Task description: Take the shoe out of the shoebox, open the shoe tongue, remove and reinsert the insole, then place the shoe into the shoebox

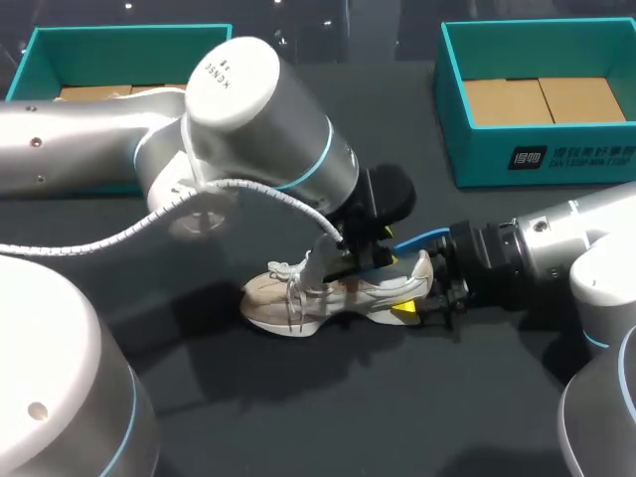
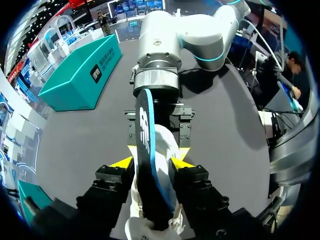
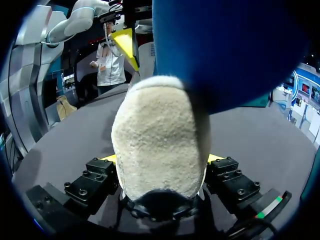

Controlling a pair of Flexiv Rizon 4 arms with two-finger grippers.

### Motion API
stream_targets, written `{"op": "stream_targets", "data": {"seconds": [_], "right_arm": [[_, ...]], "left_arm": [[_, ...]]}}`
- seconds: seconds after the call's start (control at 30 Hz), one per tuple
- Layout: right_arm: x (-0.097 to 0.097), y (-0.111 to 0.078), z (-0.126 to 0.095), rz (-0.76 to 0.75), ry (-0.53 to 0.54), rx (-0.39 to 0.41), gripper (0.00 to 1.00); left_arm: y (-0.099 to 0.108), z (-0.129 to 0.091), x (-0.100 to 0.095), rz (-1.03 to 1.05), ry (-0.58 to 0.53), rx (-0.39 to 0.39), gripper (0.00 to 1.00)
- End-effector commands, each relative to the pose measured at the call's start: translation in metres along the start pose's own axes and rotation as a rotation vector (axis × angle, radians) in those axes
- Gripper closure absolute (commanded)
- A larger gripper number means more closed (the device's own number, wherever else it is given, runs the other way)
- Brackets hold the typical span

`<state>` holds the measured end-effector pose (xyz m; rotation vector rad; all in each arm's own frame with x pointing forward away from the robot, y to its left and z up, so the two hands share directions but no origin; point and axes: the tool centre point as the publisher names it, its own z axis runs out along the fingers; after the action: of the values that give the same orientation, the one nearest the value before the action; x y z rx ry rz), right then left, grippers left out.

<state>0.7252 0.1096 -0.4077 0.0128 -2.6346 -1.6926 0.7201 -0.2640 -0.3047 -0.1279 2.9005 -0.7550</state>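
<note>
A beige sneaker [image 1: 308,295] with white laces lies on its sole at the middle of the dark table. My right gripper [image 1: 422,298] is shut on its fuzzy heel [image 3: 160,145], one finger on each side. A dark insole with a blue edge [image 2: 147,150] stands up out of the shoe's opening. My left gripper [image 1: 363,260] hangs over the shoe. Its yellow-tipped fingers [image 2: 124,162] flank the insole with the jaws open. In the right wrist view the blue underside of the insole [image 3: 225,45] rises above the heel.
An open teal shoebox [image 1: 537,164] with a cardboard bottom stands at the back right. A second teal box [image 1: 40,50] is at the back left, partly behind my left arm. Dark tabletop [image 1: 328,397] lies in front of the shoe.
</note>
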Motion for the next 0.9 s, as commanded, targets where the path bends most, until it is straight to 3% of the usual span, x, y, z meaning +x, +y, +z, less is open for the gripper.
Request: {"op": "stream_targets", "data": {"seconds": [0.03, 0.47, 0.9], "right_arm": [[0.000, -0.001, 0.002, 0.000, 0.000, 0.004, 1.00], [0.000, -0.001, 0.002, 0.000, 0.000, 0.004, 1.00], [0.000, -0.001, 0.002, 0.000, 0.000, 0.004, 1.00]], "left_arm": [[0.003, 0.002, 0.007, -0.006, -0.069, 0.025, 0.58], [0.004, 0.015, 0.000, -0.003, -0.155, 0.080, 0.59], [0.009, 0.021, -0.009, 0.026, -0.141, 0.122, 0.64]]}}
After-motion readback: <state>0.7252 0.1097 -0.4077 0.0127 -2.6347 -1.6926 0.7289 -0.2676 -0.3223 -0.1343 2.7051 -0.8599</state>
